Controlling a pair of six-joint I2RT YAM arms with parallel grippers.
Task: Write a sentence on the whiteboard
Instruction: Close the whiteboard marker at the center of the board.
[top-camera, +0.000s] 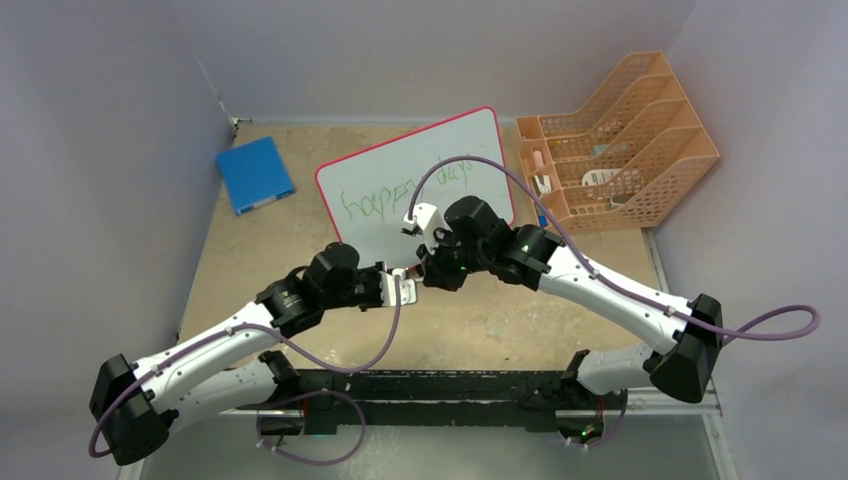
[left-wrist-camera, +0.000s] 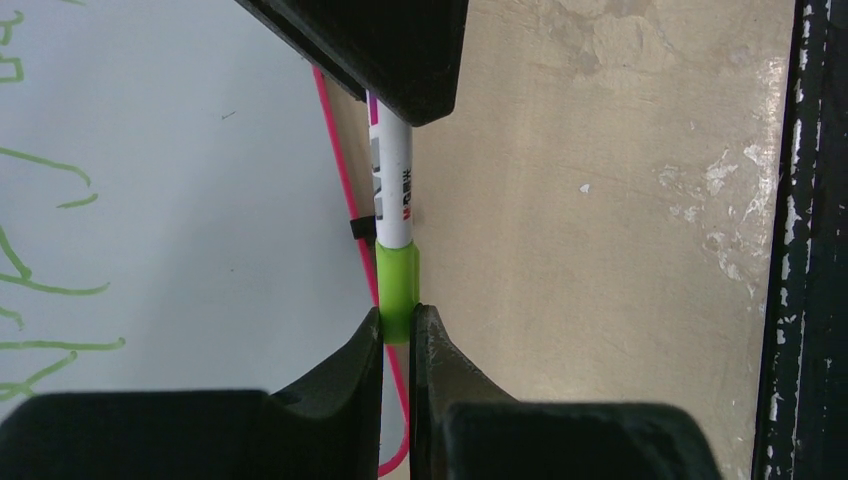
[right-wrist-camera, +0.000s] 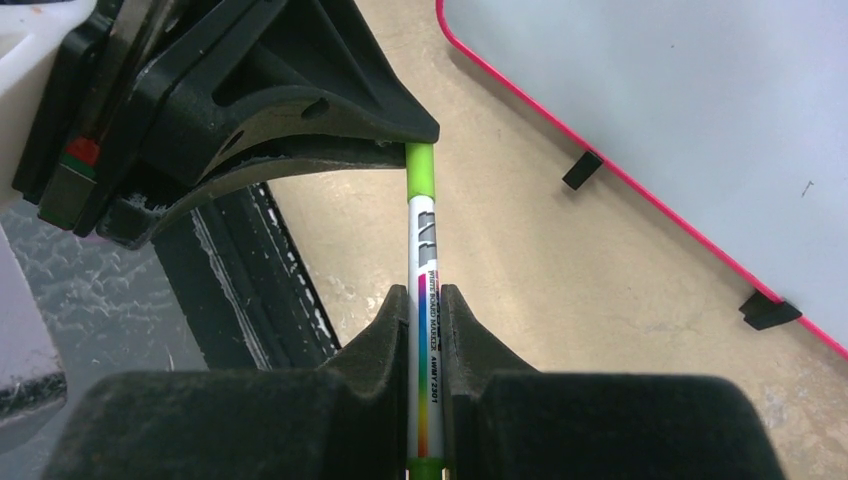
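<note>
The whiteboard (top-camera: 470, 140) lies flat on the table (top-camera: 500, 320), near the far side and about in the middle from left to right. It is white with a thin red rim and round corners. It sits turned a bit, so its right end is farther back. The sentence (top-camera: 378, 200) is on it in thin green curly letters that slant up to the right. It looks like "happy days", but the letters are small from above. Two small black feet (right-wrist-camera: 582, 170) stick out from the rim on the near side.

Just in front of the board's near edge, the two arms meet over the bare table. They hold one marker (right-wrist-camera: 425, 260) between them. The marker is white with tiny print and a rainbow stripe. It has a bright green cap (left-wrist-camera: 397, 285) on one end.

The left gripper (left-wrist-camera: 397, 320) has its jaws squeezed tight on the green cap. The right gripper (right-wrist-camera: 429, 300) has its jaws squeezed tight on the white body of the marker. The two grippers are very close, tip to tip, with only a short bit of marker showing between them.

A blue square pad (top-camera: 254, 173) lies to the left of the board, well apart from it. An orange file rack (top-camera: 620, 140) stands just beside the board's right end, with a few small things inside. Purple wires (top-camera: 385, 345) loop from both arms
</note>
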